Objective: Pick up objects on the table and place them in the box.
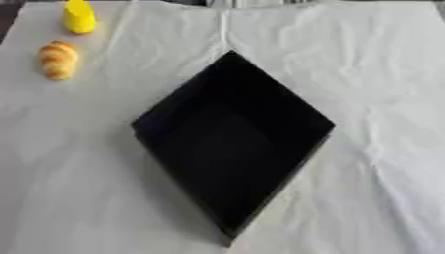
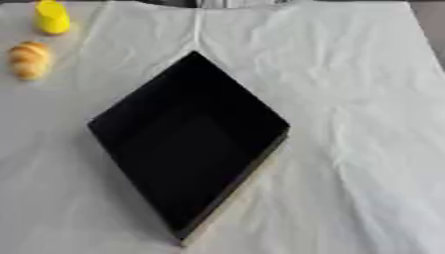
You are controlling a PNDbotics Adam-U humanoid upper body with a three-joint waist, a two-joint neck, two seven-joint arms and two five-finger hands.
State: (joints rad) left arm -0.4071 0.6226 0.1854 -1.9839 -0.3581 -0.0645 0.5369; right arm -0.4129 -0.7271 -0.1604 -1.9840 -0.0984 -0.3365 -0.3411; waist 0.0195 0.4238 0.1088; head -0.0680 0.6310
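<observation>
A black box (image 1: pixel 300 111) stands open in the middle of the table, turned so one corner points toward me. I see nothing inside it. A yellow object (image 1: pixel 78 17) stands upright at the far left. Just in front of it lies a golden-brown croissant-shaped object (image 1: pixel 57 59). Neither of my hands shows in either view.
A wrinkled white cloth (image 1: pixel 382 99) covers the table. A dark strip shows along the far edge and at the far left corner.
</observation>
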